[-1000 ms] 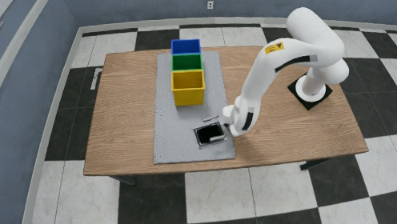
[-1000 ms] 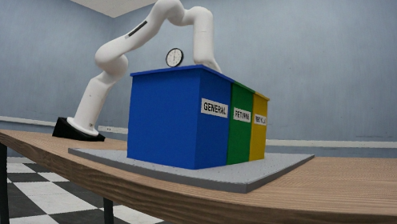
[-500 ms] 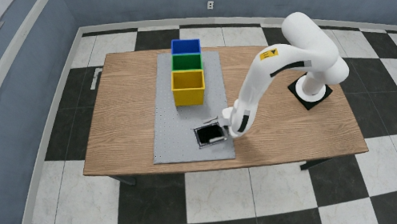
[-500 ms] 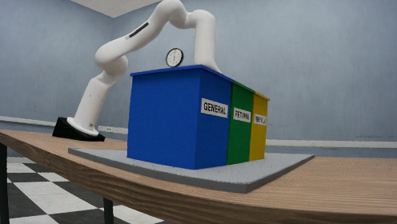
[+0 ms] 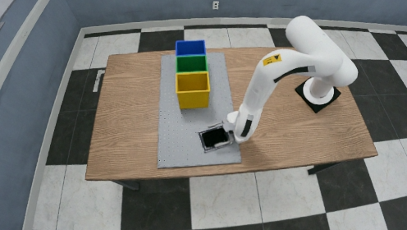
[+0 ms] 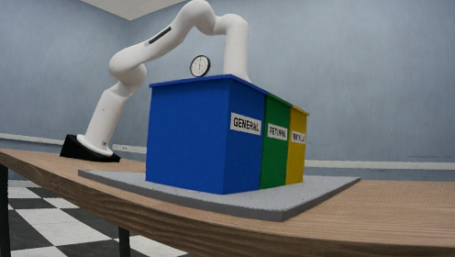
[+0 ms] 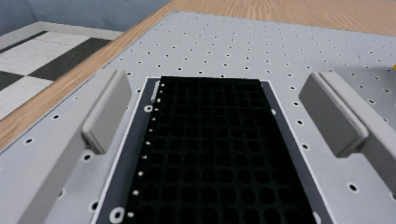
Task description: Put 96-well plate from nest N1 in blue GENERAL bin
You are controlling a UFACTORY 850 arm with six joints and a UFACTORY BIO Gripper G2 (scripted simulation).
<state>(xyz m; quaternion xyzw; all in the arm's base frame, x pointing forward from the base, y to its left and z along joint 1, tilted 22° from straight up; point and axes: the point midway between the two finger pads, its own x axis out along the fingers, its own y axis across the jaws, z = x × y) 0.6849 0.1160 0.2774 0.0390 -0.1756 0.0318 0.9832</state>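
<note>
- White arm reaching down; gripper unclenched, fingers either side of the black plate, which sits in its nest.
- Grey perforated board on wooden table; blue-grey walls.

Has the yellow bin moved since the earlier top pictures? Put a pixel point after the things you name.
No. The yellow bin [image 5: 194,99] [image 6: 297,161] [image 7: 394,67] stands at the same place on the grey board [image 5: 172,135] [image 6: 316,189] [image 7: 200,42], still next to the green bin [image 5: 192,64] [image 6: 274,161].
</note>
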